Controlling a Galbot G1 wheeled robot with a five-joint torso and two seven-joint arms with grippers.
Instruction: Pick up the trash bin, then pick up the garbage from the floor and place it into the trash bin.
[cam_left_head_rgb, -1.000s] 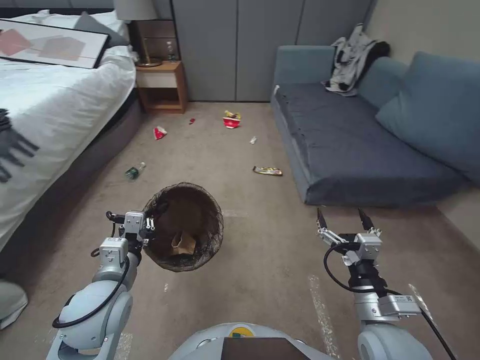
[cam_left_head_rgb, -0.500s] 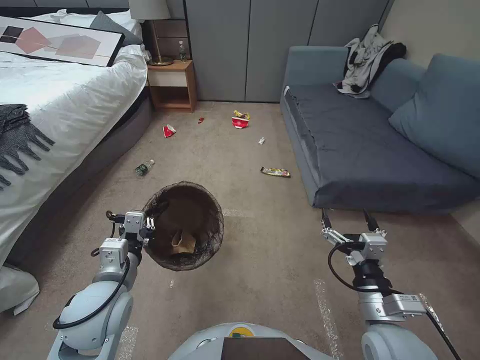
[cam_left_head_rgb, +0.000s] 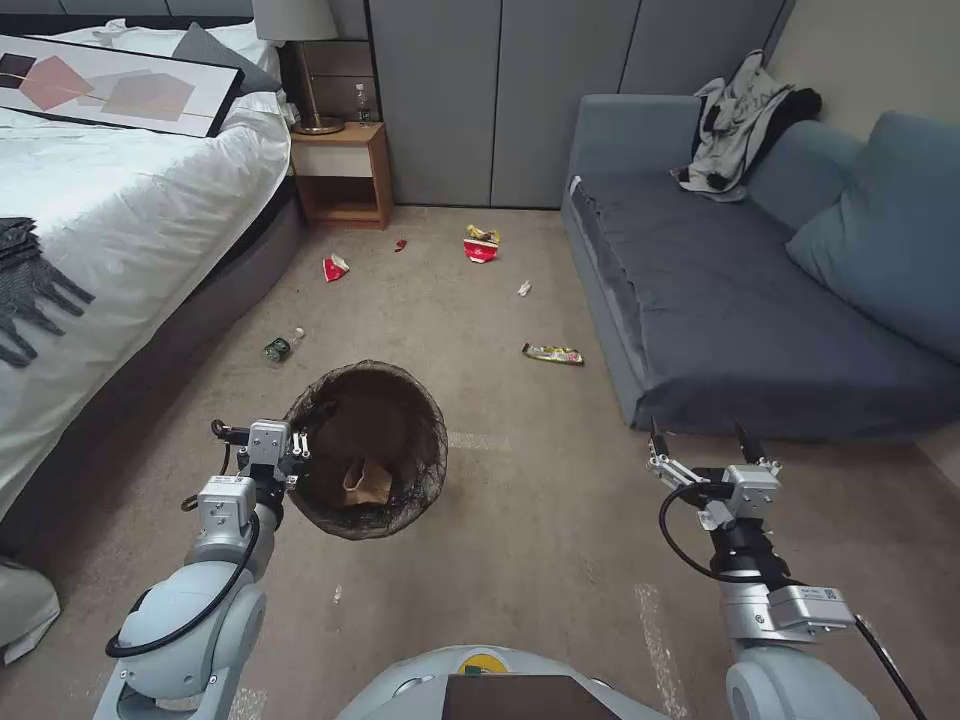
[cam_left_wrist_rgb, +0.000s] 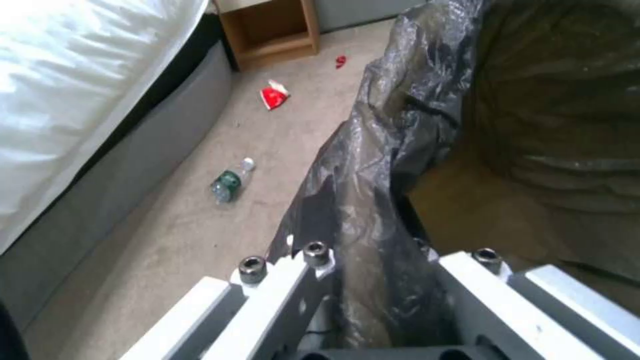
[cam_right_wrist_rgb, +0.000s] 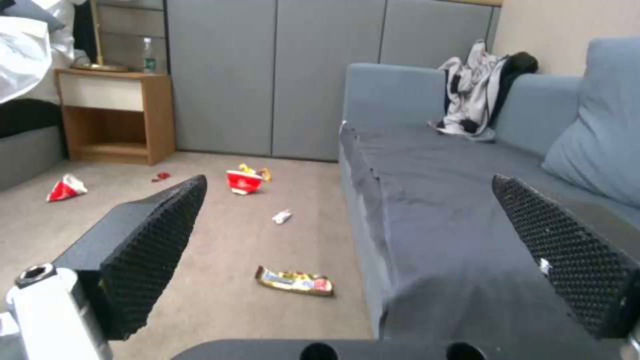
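While the left gripper (cam_left_head_rgb: 292, 452) clamps the bag-covered rim of the trash bin (cam_left_head_rgb: 368, 450) at the bin's nine o'clock side, the bin hangs above the carpet (cam_left_head_rgb: 520, 520), tilted so its mouth faces the head camera, and a crumpled tan paper bag (cam_left_head_rgb: 366, 483) lies in its bottom. The left wrist view shows the dark liner pinched between the fingers (cam_left_wrist_rgb: 280, 280). At about three o'clock from the bin, well apart, the right gripper (cam_left_head_rgb: 702, 447) hovers over bare carpet with its fingers spread wide and nothing between them, just before the front corner of the blue sofa (cam_left_head_rgb: 740, 300).

Farther out, a small plastic bottle (cam_left_head_rgb: 283, 346) lies at eleven o'clock from the bin, near the bed (cam_left_head_rgb: 120, 220). A flat snack wrapper (cam_left_head_rgb: 552, 353) lies at two o'clock, near the sofa's base. Beyond these lie a white paper wad (cam_left_head_rgb: 524, 288), a red-and-white piece (cam_left_head_rgb: 335, 267), a tiny red scrap (cam_left_head_rgb: 400, 244), and a crushed red carton (cam_left_head_rgb: 481, 250) touching a yellow wrapper (cam_left_head_rgb: 482, 234), short of the wooden nightstand (cam_left_head_rgb: 341, 172).
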